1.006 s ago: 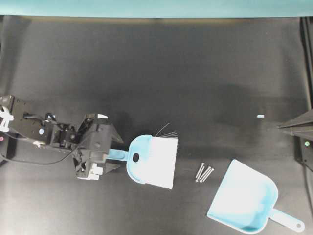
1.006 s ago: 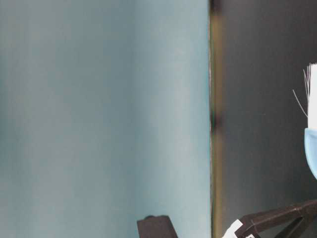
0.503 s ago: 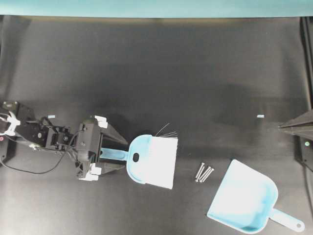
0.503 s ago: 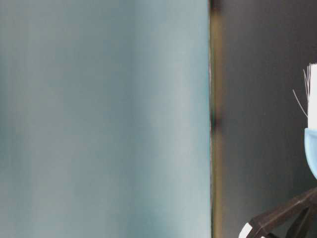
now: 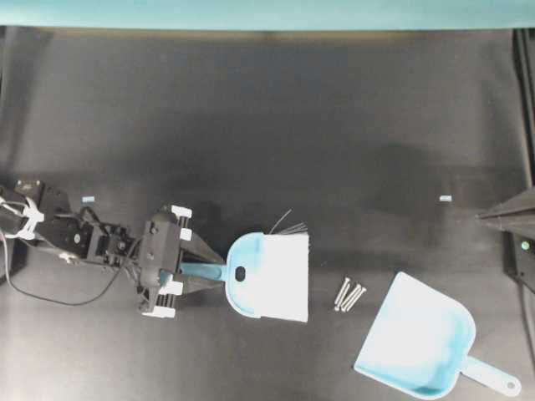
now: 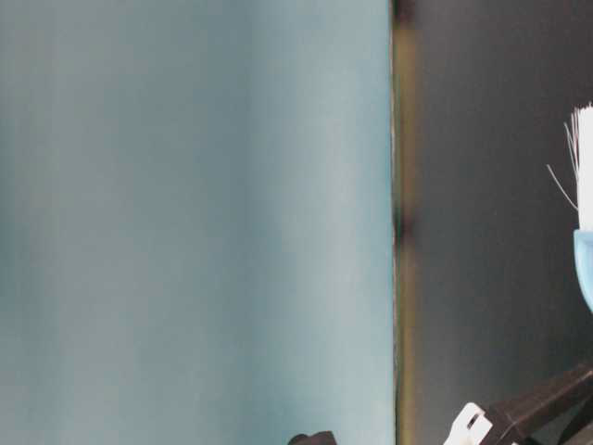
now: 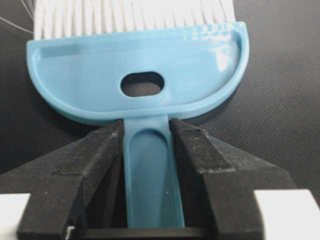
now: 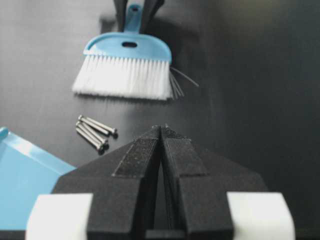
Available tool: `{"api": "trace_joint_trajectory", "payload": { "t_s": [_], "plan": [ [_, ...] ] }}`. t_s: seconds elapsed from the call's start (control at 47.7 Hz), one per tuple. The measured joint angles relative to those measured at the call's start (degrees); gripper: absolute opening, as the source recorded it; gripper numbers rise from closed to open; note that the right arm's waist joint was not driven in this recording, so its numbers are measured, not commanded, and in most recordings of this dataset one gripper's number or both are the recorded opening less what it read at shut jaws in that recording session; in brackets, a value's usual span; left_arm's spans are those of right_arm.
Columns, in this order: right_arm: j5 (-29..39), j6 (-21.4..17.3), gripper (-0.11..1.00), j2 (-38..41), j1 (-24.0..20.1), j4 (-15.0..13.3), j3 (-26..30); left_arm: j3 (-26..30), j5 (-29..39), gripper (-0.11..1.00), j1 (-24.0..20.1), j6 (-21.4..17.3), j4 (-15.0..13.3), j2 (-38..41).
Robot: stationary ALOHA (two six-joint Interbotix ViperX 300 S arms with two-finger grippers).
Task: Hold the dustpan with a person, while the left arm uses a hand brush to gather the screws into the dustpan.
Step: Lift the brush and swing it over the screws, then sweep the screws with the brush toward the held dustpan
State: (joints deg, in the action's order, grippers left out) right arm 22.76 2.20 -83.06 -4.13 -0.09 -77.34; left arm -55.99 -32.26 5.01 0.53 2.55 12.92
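robot lab bench (black mat (image 5: pixel 276 117)), teal backdrop (image 6: pixel 185 222)

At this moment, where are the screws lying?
In the overhead view the screws lie bunched on the black mat right of centre, between the hand brush bristles on their left and the dustpan mouth on their right, touching neither.

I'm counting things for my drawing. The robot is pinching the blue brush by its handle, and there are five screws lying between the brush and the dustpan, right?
Almost. The overhead view shows three screws, not five, between the hand brush and the dustpan. The left gripper does pinch the handle.
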Motion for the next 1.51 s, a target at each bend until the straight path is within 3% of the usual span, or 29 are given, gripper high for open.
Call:
{"api": "trace_joint_trajectory", "payload": {
  "t_s": [0.231,0.44,0.65,0.817,0.922,1.111,1.509],
  "plan": [
    [0.35,0.09,0.00,-0.18,0.09,0.00,0.00,0.44,10.72,0.31,-1.41,-0.09,0.09,-6.94],
    [1.41,0.00,0.00,-0.62,0.00,0.00,0.00,6.50,32.87,0.31,-3.87,-3.25,0.09,-16.61],
    [3.34,0.09,0.00,-1.23,0.00,0.09,0.00,18.46,60.56,0.31,-4.66,-14.50,0.09,-20.92],
    [3.43,0.09,0.00,-1.41,0.00,0.00,0.00,28.74,81.21,0.31,-5.01,-27.95,0.18,-18.54],
    [3.52,0.09,0.00,-1.41,0.00,0.09,0.00,33.93,90.88,0.31,-5.01,-32.96,0.35,-15.73],
    [3.43,0.09,0.00,-1.49,0.00,0.09,0.00,43.59,103.62,0.31,-5.01,-33.31,0.62,-10.11],
    [3.52,0.09,0.00,-1.67,0.00,0.00,0.00,56.60,109.07,0.31,-4.66,-27.60,0.62,-3.78]
  ]
}}
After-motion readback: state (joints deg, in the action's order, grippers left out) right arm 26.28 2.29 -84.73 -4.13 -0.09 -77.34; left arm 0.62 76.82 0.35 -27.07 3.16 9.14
